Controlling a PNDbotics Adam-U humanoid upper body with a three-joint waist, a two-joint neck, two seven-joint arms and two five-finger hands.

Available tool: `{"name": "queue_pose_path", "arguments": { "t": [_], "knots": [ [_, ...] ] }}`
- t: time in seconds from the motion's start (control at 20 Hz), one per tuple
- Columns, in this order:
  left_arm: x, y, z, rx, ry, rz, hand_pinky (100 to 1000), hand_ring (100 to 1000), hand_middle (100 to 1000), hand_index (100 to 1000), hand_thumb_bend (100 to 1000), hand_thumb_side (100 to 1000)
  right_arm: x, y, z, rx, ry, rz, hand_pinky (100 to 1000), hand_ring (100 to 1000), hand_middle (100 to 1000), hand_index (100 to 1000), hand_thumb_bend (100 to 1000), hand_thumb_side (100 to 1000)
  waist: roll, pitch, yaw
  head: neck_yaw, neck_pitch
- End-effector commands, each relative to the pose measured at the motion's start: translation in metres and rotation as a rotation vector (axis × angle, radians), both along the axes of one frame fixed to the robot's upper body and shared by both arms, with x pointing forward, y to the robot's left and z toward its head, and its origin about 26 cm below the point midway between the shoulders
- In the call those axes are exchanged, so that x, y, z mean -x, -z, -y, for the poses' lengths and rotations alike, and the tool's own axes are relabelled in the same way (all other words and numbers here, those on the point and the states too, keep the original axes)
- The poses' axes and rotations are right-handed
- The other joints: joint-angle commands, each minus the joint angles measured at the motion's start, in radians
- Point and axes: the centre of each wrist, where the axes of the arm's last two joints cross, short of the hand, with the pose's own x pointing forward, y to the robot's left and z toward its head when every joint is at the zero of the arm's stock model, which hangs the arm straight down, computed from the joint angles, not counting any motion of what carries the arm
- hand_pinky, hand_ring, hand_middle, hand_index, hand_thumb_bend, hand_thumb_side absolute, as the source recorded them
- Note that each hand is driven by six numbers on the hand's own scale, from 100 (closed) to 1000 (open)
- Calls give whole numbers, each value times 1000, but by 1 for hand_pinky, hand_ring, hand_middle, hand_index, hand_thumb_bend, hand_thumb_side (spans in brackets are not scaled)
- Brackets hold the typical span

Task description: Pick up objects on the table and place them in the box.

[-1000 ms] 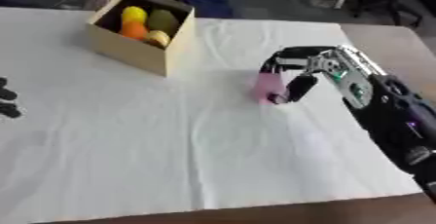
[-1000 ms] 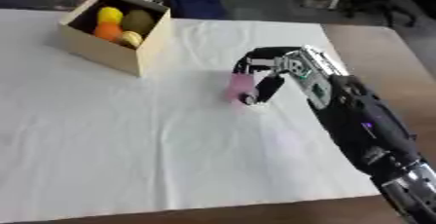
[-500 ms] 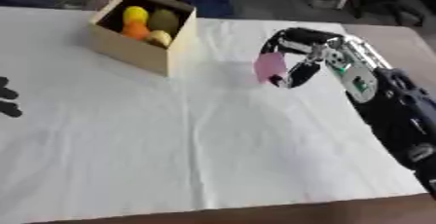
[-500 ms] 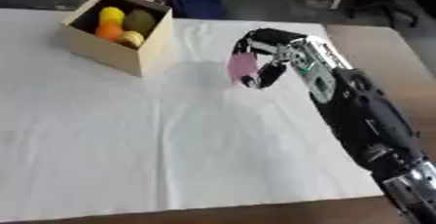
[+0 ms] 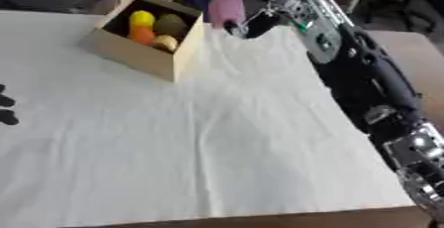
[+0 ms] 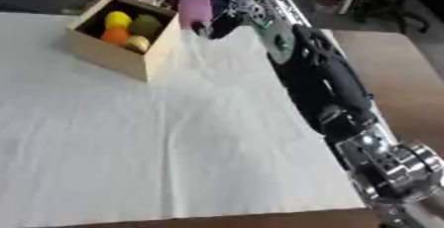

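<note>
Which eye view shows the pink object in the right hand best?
The left eye view: the pink object shows its whole face beside the box. In the right eye view, the right hand hides part of its bottom.

You are looking at soft, blurred frames: even overhead light is washing the white cloth on the bench [image 5: 173, 147] bright, the far background is sitting dim, and the box [image 5: 143, 53] is casting only faint shadow.

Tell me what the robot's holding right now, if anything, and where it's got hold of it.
The right hand holds a pink object beside the box, fingers curled around its right side. The left hand holds nothing.
</note>
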Motion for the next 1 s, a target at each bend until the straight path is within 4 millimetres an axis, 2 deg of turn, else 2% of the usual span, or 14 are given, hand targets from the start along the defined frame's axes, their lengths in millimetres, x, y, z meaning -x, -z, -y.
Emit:
{"name": "queue_pose_path", "arguments": {
  "t": [0.05, 0.1, 0.15, 0.4, 0.5, 0.55, 0.65, 0.7, 0.85, 1.0],
  "knots": [
    [1, -13, 6, -8, 37, 42, 758, 566, 615, 782, 100, 721, -8, -1, -16, -33, 30, 40, 696, 565, 432, 564, 150, 100, -1, 1, 10, -20, -22],
    [1, -14, 7, -10, 45, 44, 758, 566, 615, 782, 100, 723, -10, 2, -23, -44, 38, 51, 693, 564, 438, 570, 159, 187, -2, 2, 17, -26, -24],
    [0, -15, 9, -11, 54, 46, 758, 566, 615, 782, 100, 719, -12, 4, -29, -60, 48, 67, 692, 562, 440, 572, 144, 100, -3, 4, 25, -33, -26],
    [-1, -18, 14, -18, 85, 51, 758, 565, 615, 782, 100, 720, -15, 13, -55, -144, 110, 173, 692, 576, 503, 637, 154, 100, -10, 11, 59, -65, -32],
    [-1, -19, 15, -20, 92, 52, 758, 565, 615, 783, 100, 721, -14, 16, -65, -157, 110, 206, 714, 645, 652, 767, 272, 242, -11, 13, 67, -72, -31],
    [-1, -19, 16, -20, 93, 52, 759, 565, 615, 783, 100, 721, -14, 17, -69, -149, 104, 214, 743, 706, 755, 858, 361, 346, -11, 14, 69, -73, -30],
    [-1, -19, 16, -21, 94, 50, 759, 566, 615, 783, 100, 722, -13, 18, -75, -119, 96, 218, 786, 775, 863, 949, 451, 446, -12, 15, 69, -74, -28],
    [-1, -18, 16, -22, 95, 50, 758, 567, 615, 783, 100, 722, -12, 16, -77, -100, 96, 223, 800, 794, 891, 969, 473, 461, -12, 15, 69, -75, -27],
    [-1, -18, 16, -22, 93, 47, 758, 568, 615, 783, 100, 724, -10, 11, -78, -61, 108, 248, 809, 809, 913, 985, 494, 493, -14, 14, 66, -72, -25],
    [-1, -17, 15, -21, 89, 44, 759, 568, 615, 783, 100, 724, -8, 5, -75, -58, 124, 276, 802, 800, 903, 979, 465, 451, -14, 13, 61, -69, -25]
  ]
}}
